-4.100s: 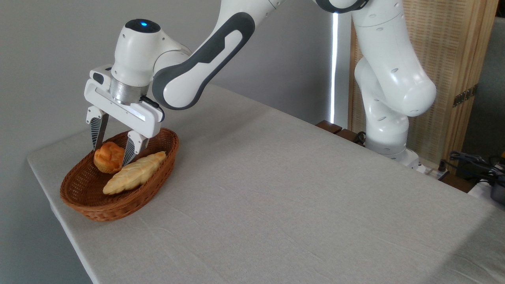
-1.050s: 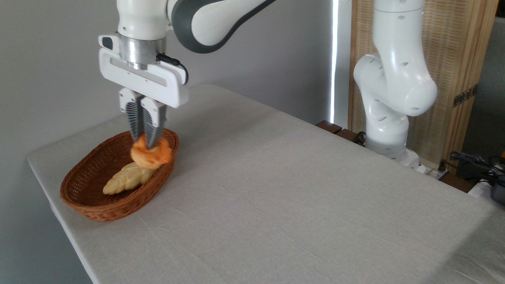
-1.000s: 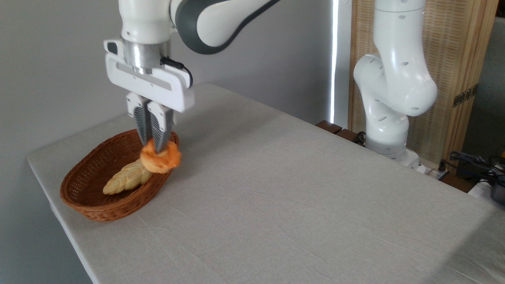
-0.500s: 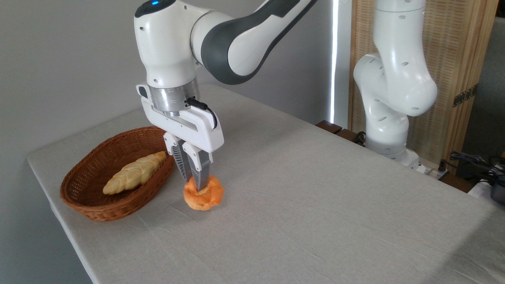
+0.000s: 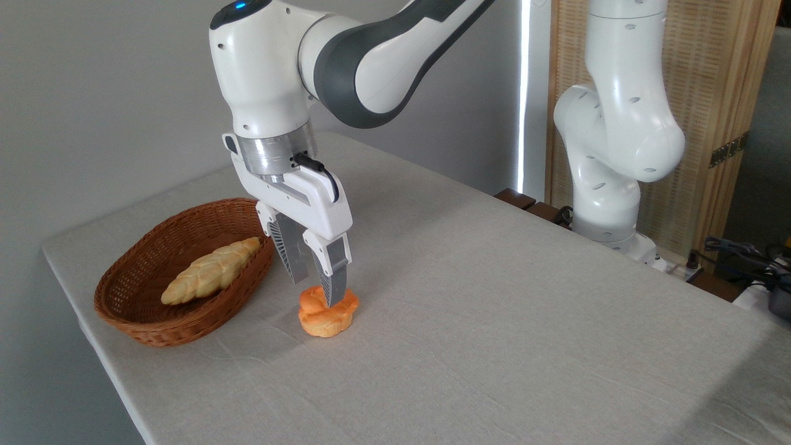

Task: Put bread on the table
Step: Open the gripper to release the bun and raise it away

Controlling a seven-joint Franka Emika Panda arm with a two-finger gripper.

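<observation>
Gripper [image 5: 315, 289] hangs over the bun [image 5: 328, 313], fingers spread apart, tips at its top, not clamping it. Bun sits on the table [image 5: 494, 296], just right of the basket [image 5: 185, 321], where the braided loaf [image 5: 210, 271] lies.

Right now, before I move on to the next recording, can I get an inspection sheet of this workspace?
Surface: table covered in light grey-beige cloth, faintly creased.
Job's things: bread, a small orange bun, rests on the cloth to the right of the basket, outside it.
Clutter: brown wicker basket near the left edge holds a pale braided loaf.
Grippers: gripper sits directly over the bun, jaws parted, tips at its top; no squeeze visible.
Cables: short black lead at the wrist; tangled wires beyond the table's far right.
Surroundings: grey wall, wooden slatted screen behind the arm's base.
</observation>
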